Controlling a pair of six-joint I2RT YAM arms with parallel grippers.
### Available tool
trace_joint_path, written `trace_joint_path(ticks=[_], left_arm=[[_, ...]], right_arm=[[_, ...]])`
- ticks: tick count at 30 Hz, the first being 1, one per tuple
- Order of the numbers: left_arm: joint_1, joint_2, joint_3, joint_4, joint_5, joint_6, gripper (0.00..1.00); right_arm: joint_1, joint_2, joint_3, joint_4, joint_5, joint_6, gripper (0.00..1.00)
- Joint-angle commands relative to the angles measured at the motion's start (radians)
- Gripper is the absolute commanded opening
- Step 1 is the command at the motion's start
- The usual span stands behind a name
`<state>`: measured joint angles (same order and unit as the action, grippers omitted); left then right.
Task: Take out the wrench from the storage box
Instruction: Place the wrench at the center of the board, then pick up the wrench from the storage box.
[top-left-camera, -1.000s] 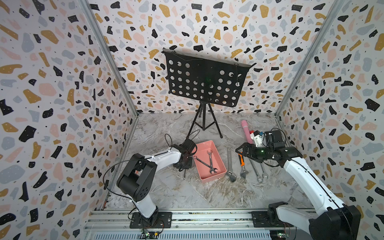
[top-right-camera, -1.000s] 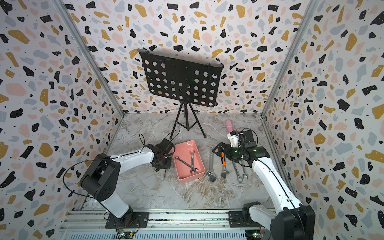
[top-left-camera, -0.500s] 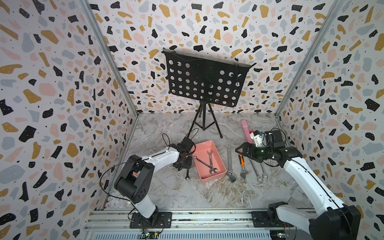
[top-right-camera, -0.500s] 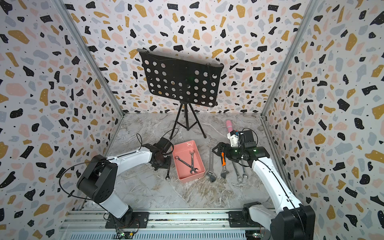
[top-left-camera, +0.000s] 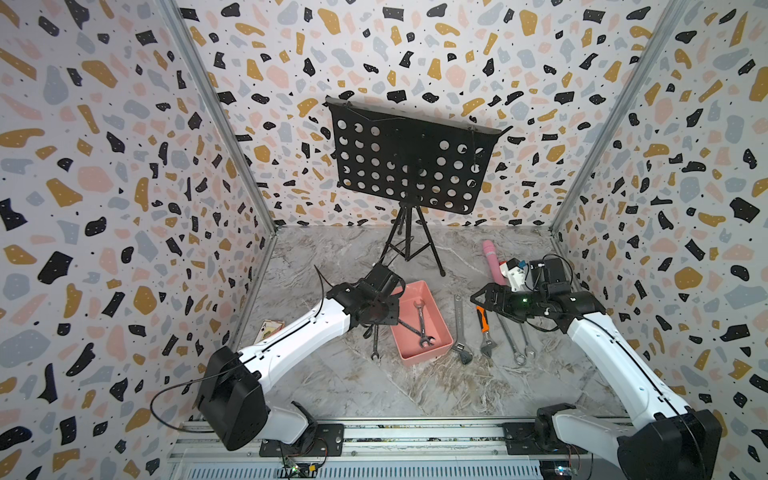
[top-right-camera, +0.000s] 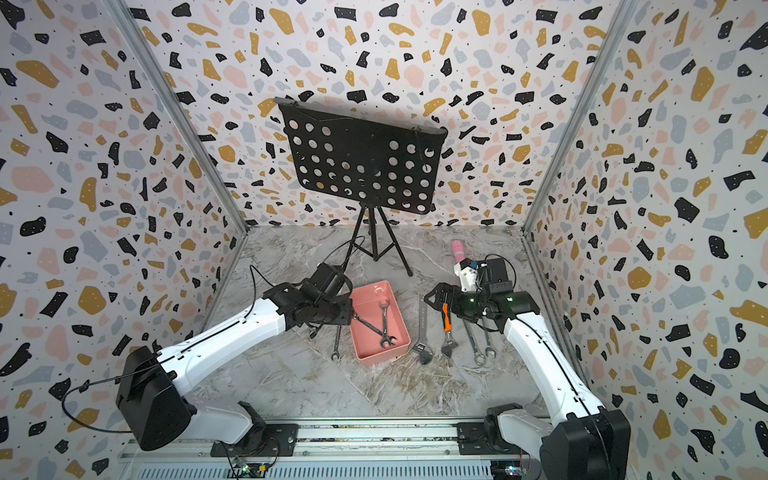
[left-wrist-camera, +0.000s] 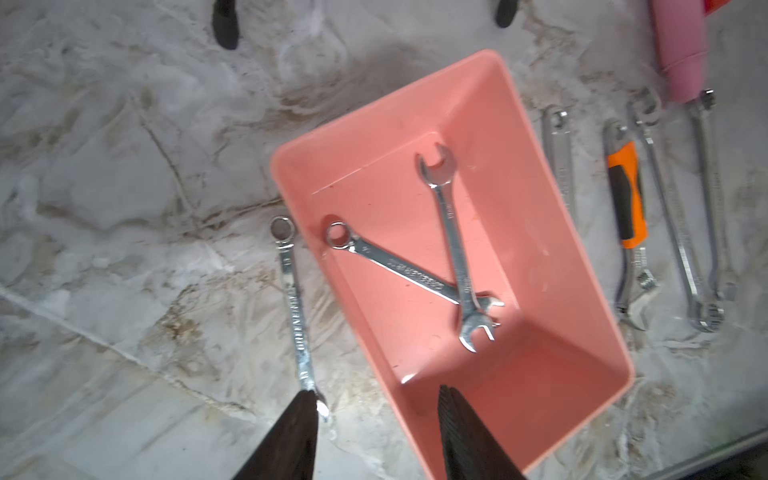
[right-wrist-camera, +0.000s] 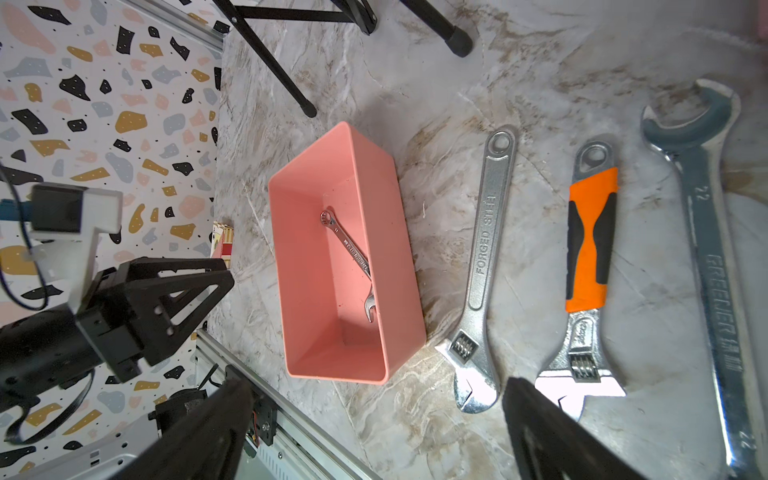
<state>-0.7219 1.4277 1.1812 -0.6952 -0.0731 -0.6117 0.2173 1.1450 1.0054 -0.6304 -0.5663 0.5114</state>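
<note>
Two crossed wrenches lie inside the storage box. A third wrench lies on the desk just beside the box's left wall. The left jaws stand partly open, apparently empty. The right jaws gape wide, holding nothing.

Marble top: box centre, wrench just left, more wrenches right, stand far.

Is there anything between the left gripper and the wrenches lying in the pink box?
Nothing visible does. The left gripper is open at the rim of the storage box, which has no lid. The open-end wrench and the ring-ended wrench lie crossed, though.
</note>
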Motion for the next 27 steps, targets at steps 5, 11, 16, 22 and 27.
trace_joint_path(ticks=[5, 11, 16, 22, 27], left_arm=[[-0.118, 0.195, 0.175, -0.020, -0.072, -0.094, 0.52], [-0.121, 0.358, 0.218, 0.049, -0.051, -0.095, 0.50], [-0.141, 0.444, 0.230, 0.101, -0.042, -0.094, 0.47], [-0.144, 0.507, 0.204, 0.175, -0.037, -0.111, 0.45], [-0.143, 0.555, 0.197, 0.213, -0.022, -0.105, 0.42]], right_arm=[[0.000, -0.018, 0.062, -0.070, 0.039, -0.062, 1.00], [-0.005, -0.036, 0.066, -0.104, 0.071, -0.092, 1.00], [-0.014, -0.041, 0.061, -0.118, 0.080, -0.108, 1.00], [-0.025, -0.040, 0.056, -0.121, 0.082, -0.121, 1.00], [-0.035, -0.042, 0.050, -0.124, 0.079, -0.128, 1.00]])
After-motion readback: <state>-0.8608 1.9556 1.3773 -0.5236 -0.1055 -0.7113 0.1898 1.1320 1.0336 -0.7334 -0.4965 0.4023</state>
